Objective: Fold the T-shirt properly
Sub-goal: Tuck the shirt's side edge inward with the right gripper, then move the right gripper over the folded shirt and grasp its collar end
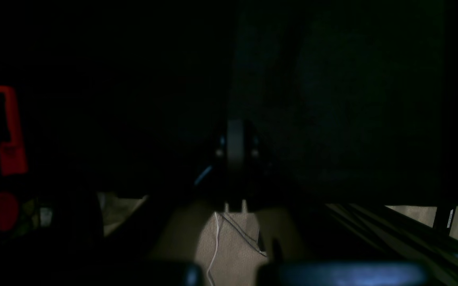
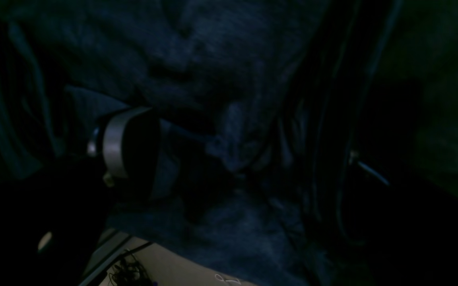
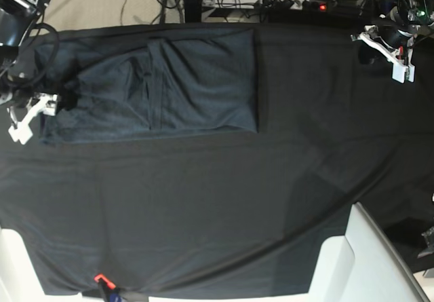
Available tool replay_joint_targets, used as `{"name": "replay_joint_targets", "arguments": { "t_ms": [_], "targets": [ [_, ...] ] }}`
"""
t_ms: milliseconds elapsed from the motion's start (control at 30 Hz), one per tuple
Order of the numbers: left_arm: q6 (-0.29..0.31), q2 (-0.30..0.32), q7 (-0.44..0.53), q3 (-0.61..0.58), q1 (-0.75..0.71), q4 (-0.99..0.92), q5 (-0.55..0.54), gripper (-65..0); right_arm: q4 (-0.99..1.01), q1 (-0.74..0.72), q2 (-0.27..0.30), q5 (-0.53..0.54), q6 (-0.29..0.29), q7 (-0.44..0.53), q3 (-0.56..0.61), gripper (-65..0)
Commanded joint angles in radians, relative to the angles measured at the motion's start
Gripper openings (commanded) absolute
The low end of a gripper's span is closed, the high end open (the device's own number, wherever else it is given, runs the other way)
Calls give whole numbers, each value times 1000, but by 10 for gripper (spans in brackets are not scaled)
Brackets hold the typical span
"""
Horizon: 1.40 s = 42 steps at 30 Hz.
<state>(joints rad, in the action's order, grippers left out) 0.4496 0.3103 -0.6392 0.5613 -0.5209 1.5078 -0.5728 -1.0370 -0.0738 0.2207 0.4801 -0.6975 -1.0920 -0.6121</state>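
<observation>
From the base view I read the T-shirt [image 3: 169,85] as already folded lengthwise into a long flat band, lying on the far left part of the desk [image 3: 217,214], which is covered in black cloth. The sleeves look tucked in, and a crease runs across the band near its middle. I judge that what is left is to fold the band across its length into a compact stack. My right end effector [image 3: 30,115] sits at the band's left end with its jaws spread wide; in the right wrist view one finger [image 2: 129,149] lies close over bunched dark navy-blue knit, but I cannot tell whether it touches. My left end effector [image 3: 397,58] is parked at the far corner on the other side, well apart from the shirt, jaws closed on nothing. The shirt's right edge is straight and clean. The near edge is slightly wavy. A wide stretch of bare cloth lies beside and in front of the shirt, so there is room to carry the left end over.
</observation>
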Motion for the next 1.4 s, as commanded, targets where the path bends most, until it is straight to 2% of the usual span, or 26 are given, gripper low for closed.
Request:
{"name": "replay_joint_targets", "arguments": {
  "t_ms": [0,67,200,433,467,533,667,800,933,1100,1233,1367],
  "targets": [
    [5,16,15,6,-5,10,-10,-650,5,4,-10,-10,-1,-29,8,-123],
    [5,16,15,6,-5,10,-10,-650,5,6,-10,-10,-1,-30,19,-156],
    [5,16,15,6,-3,10,-10,-650,5,7,-11,-10,-1,-30,77,-279],
    [5,16,15,6,9,-40,-10,-650,11,7,-11,-10,-1,-23,99,-299],
    [5,16,15,6,9,-43,-10,-650,11,7,-10,-13,-1,-23,99,-317],
    [5,16,15,6,9,-45,-10,-650,11,7,-7,-14,-1,-23,99,-398],
    [5,16,15,6,18,-40,-10,-650,4,1,-10,-14,-1,-29,100,-650],
    [5,16,15,6,23,-39,-10,-650,-116,10,-27,-16,-1,-41,102,-645],
    [5,16,15,6,23,-39,-10,-650,-342,55,-57,-16,-1,-107,116,-645],
    [5,16,15,4,32,-39,-10,-650,-599,116,-106,-14,-1,-167,261,-645],
    [5,16,15,4,41,-43,-8,-650,-711,156,-149,-16,8,-182,398,-645],
    [5,17,15,4,43,-40,-8,-650,-747,194,-171,-16,178,-170,544,-645]
  ]
}}
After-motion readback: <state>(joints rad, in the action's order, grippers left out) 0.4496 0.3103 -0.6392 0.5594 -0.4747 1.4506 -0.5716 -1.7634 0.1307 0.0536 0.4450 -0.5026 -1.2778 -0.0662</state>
